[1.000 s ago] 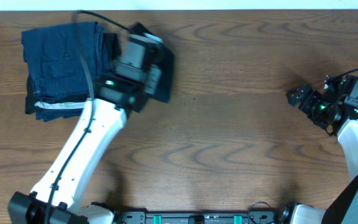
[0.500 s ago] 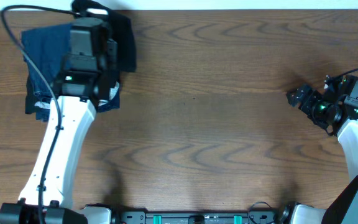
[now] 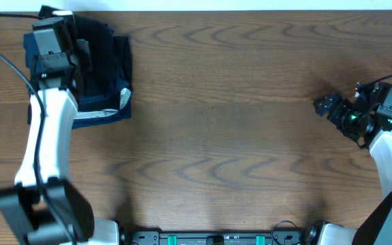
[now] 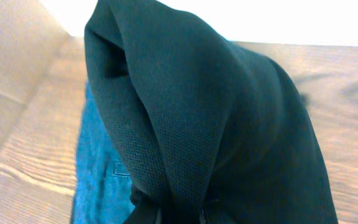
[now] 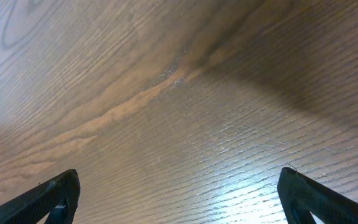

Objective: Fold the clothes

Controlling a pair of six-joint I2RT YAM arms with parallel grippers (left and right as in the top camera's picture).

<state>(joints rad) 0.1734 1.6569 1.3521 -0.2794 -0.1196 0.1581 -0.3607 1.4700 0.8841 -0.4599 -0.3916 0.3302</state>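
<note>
From where I stood, the black T-shirt (image 4: 216, 124) was up at the far left corner of the wooden table (image 3: 250, 136). It hung in a bunched hood of cloth from the left gripper (image 4: 173, 214), whose jaws were pinched shut on a gather of it. Directly beneath lay the pile of dark blue folded garments (image 4: 98, 162), though I could not tell whether the shirt was touching them.

The fabric looked like a fine knit, soft and light, and it slumped into deep folds under its own weight. I judged it would hold no shape on its own and would collapse wherever it was let go. One pinch in the middle would only carry it. To fold it, I reckoned each gripper should take an edge, at the shoulders or the hem corners, clear of the blue pile.

The right gripper (image 3: 327, 105) waited well apart on the right with its jaws spread wide, holding nothing.
</note>
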